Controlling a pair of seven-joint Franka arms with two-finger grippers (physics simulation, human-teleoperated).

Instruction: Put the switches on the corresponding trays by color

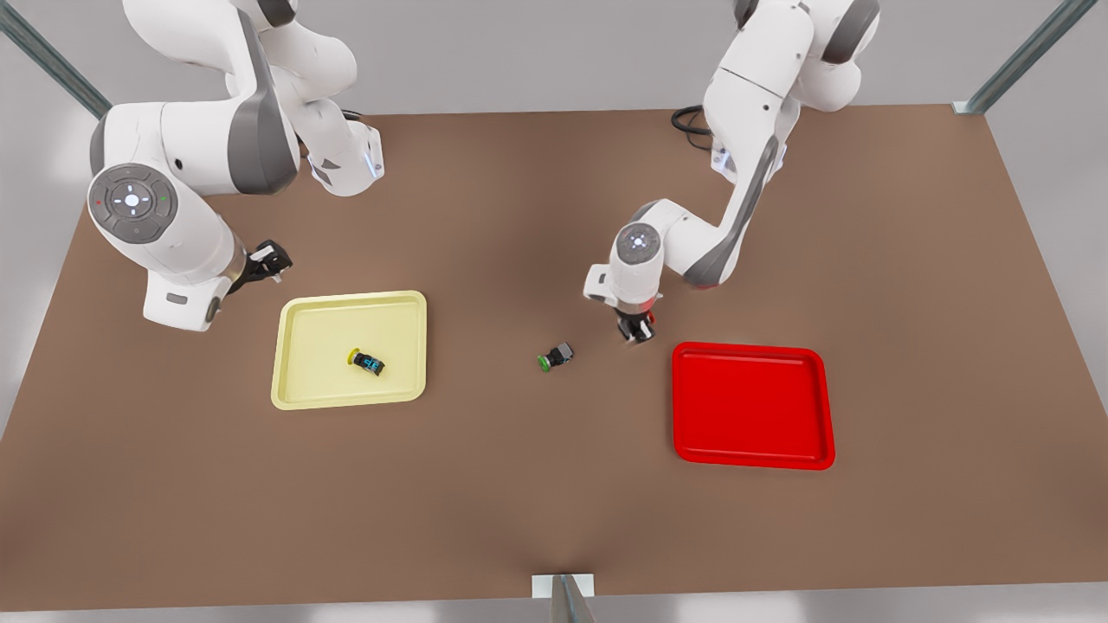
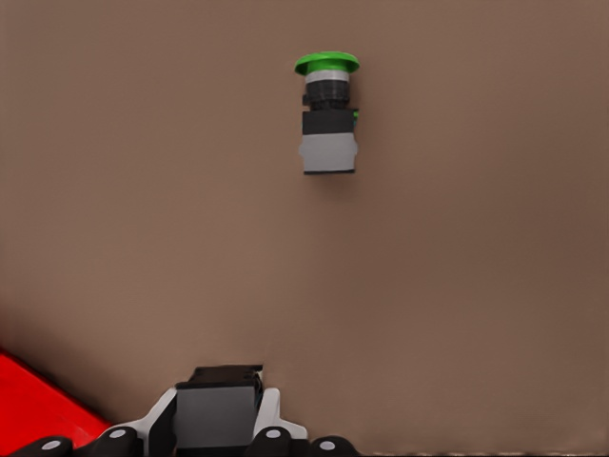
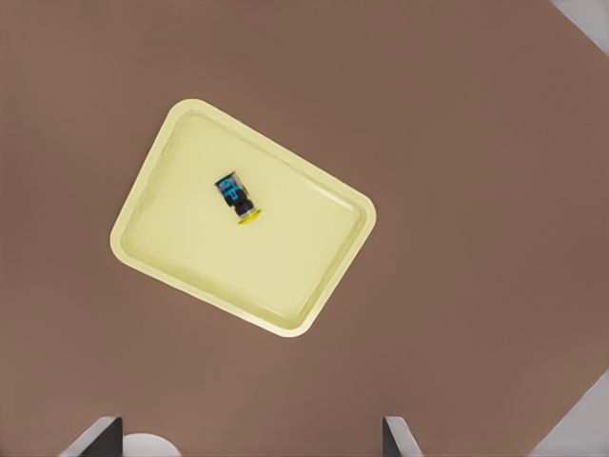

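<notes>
Left gripper (image 1: 636,333): it is hanging low over the counter (image 1: 519,484), between the green switch and the red tray. Its fingers (image 2: 114,438) are clamped on a small grey and black block. A bit of red is showing at the fingers in the front view.
Right gripper (image 1: 270,260): it is waiting up high, just beyond the yellow tray's far left corner. Its fingers (image 3: 95,436) are standing wide apart and holding nothing.
Green switch (image 1: 555,356): it is lying on its side on the bare counter, near the left gripper, between the two trays.
Yellow switch (image 1: 367,362): it is lying on its side inside the yellow tray (image 1: 303,389), near the middle.
Red tray (image 1: 753,407): it is sitting on the counter at the front view's right, well apart from the yellow tray.
</notes>
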